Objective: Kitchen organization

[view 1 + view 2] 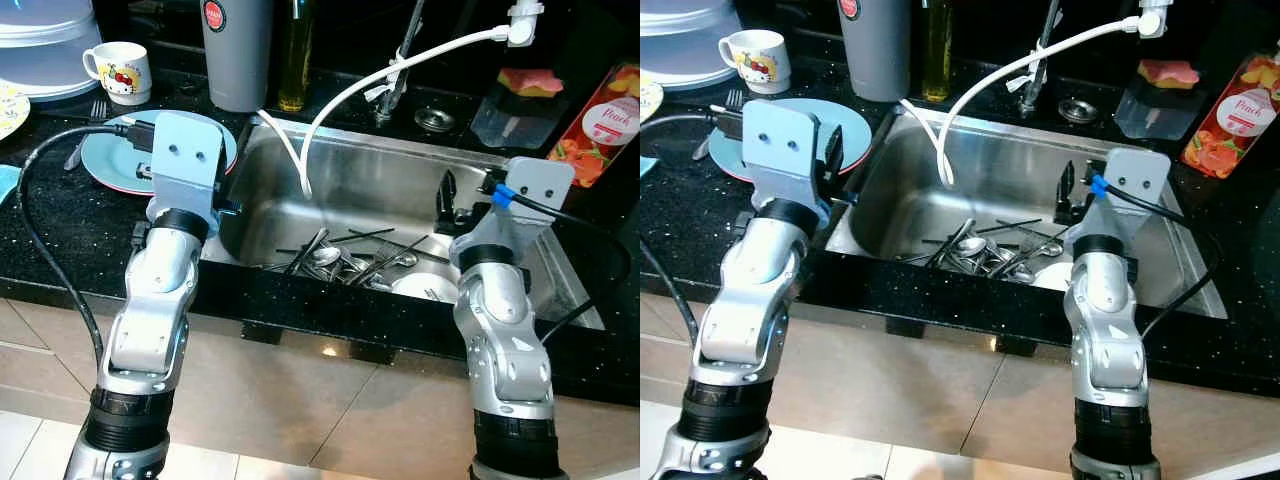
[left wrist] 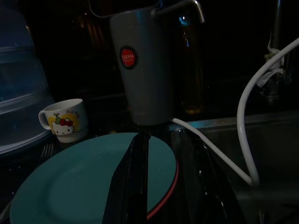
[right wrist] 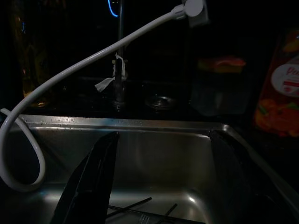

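While both end effectors hover released, right end effector [image 3: 163, 182] must descend for the tangled steel cutlery [image 1: 345, 260] in the stainless sink [image 1: 400, 175].

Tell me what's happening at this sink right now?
The robot stands at a steel sink that holds a heap of cutlery and a white dish. Its right tool hangs open above the basin, holding nothing. Its left tool hovers over the rim of a blue plate on the counter beside the sink, also open and empty. A white hose droops into the basin. Nothing is gripped yet.
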You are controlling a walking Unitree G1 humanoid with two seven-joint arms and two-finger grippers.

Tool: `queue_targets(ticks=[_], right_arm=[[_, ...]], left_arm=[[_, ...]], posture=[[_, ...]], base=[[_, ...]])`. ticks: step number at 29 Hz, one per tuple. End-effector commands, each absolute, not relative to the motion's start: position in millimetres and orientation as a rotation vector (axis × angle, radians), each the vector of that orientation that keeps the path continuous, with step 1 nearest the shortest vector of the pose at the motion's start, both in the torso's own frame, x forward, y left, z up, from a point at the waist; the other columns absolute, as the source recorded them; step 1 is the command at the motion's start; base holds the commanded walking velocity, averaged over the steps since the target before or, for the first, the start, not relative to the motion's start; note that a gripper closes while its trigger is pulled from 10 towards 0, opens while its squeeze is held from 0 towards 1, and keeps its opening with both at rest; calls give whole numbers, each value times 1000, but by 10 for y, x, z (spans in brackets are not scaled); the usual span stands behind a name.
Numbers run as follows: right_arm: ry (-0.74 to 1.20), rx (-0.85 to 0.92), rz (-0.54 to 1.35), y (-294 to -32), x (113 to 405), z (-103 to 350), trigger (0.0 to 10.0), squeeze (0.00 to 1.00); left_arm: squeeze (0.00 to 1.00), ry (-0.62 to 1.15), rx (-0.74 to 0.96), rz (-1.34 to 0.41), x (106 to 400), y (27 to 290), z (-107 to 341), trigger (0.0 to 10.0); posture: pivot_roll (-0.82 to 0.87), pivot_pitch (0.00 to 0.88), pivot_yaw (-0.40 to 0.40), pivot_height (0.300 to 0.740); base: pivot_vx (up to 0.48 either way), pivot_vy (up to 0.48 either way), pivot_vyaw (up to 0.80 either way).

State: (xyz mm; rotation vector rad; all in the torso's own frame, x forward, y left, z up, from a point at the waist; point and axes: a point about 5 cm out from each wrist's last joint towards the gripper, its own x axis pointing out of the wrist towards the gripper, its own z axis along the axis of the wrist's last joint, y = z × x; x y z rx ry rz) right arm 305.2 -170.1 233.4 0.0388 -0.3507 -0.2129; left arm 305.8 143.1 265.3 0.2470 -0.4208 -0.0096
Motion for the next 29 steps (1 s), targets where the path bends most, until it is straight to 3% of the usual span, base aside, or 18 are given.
queue_targets(ticks=[1, 18, 19, 20, 22, 27, 29], right_arm=[[-343, 41, -228, -1748, 3037, 2322, 10000, 0], [-341, 40, -227, -1752, 3027, 2322, 10000, 0], [-341, 40, -227, -1752, 3027, 2322, 10000, 0], [-341, 40, -227, -1752, 3027, 2322, 10000, 0], [-340, 40, -226, -1748, 3030, 2321, 10000, 0], [-340, 42, -225, -1738, 3035, 2320, 10000, 0], [-338, 45, -223, -1730, 3039, 2316, 10000, 0]], left_arm=[[0, -412, 254, -19, 3056, 1415, 2631, 10000], [0, -325, 240, -16, 3098, 1421, 2570, 10000], [0, -250, 385, 27, 3154, 1460, 2548, 10000], [0, -250, 385, 27, 3154, 1460, 2548, 10000], [0, -204, 600, 100, 3198, 1539, 2542, 10000], [0, -138, 724, 147, 3242, 1649, 2505, 10000], [0, -66, 855, 119, 3278, 1707, 2415, 10000]], posture=[[215, 39, -96, 740], [212, 45, -99, 740], [215, 48, -98, 740], [215, 48, -98, 740], [217, 49, -99, 740], [222, 50, -97, 740], [228, 53, -95, 740]], base=[[0, 0, 0], [0, 0, 0], [0, 0, 0], [0, 0, 0], [0, 0, 0], [0, 0, 0], [0, 0, 0]])
